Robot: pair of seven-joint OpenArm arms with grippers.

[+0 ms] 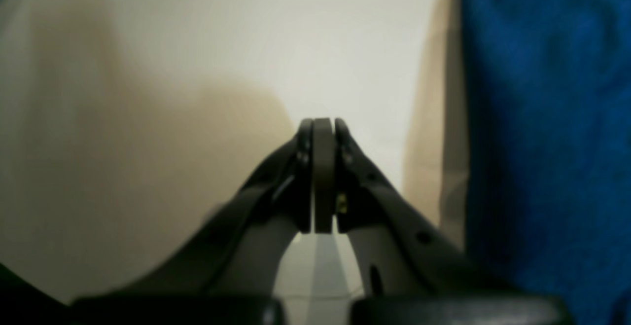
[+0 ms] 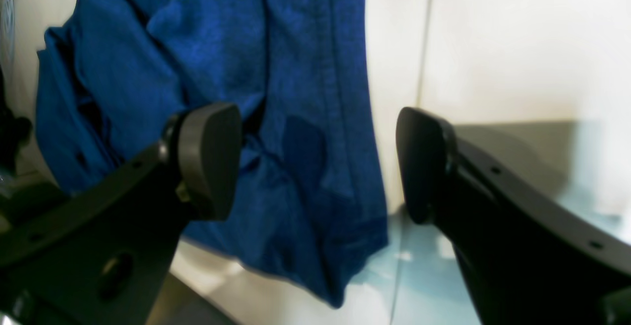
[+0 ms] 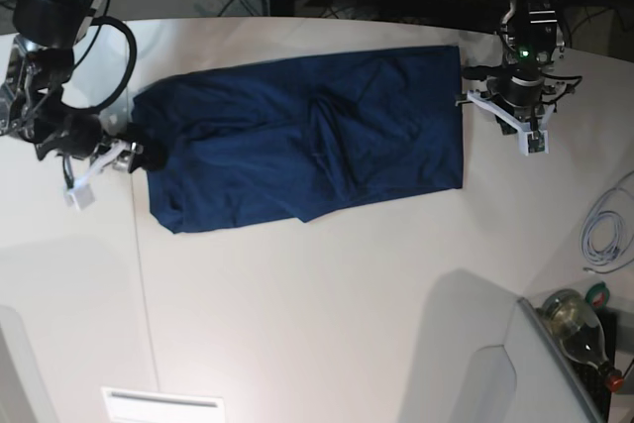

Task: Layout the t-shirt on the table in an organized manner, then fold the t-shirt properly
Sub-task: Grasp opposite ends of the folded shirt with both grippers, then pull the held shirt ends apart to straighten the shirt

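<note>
The dark navy t-shirt (image 3: 307,141) lies spread and wrinkled on the white table (image 3: 327,314), with folds at its middle and left end. My right gripper (image 2: 315,162) is open at the shirt's left end (image 3: 139,158). One finger (image 2: 209,157) is over the cloth (image 2: 276,93) and the other finger (image 2: 424,162) is over bare table, so the shirt's edge lies between the jaws. My left gripper (image 1: 323,127) is shut and empty over bare table, just beside the shirt's edge (image 1: 542,142). Its arm (image 3: 520,96) stands at the shirt's right end.
A thin dark seam (image 3: 139,274) runs across the table at the left. A white cable (image 3: 604,235) and a bottle (image 3: 580,329) lie at the right edge. A grey panel (image 3: 475,373) and a white box (image 3: 163,405) are at the front. Cables and gear crowd the back.
</note>
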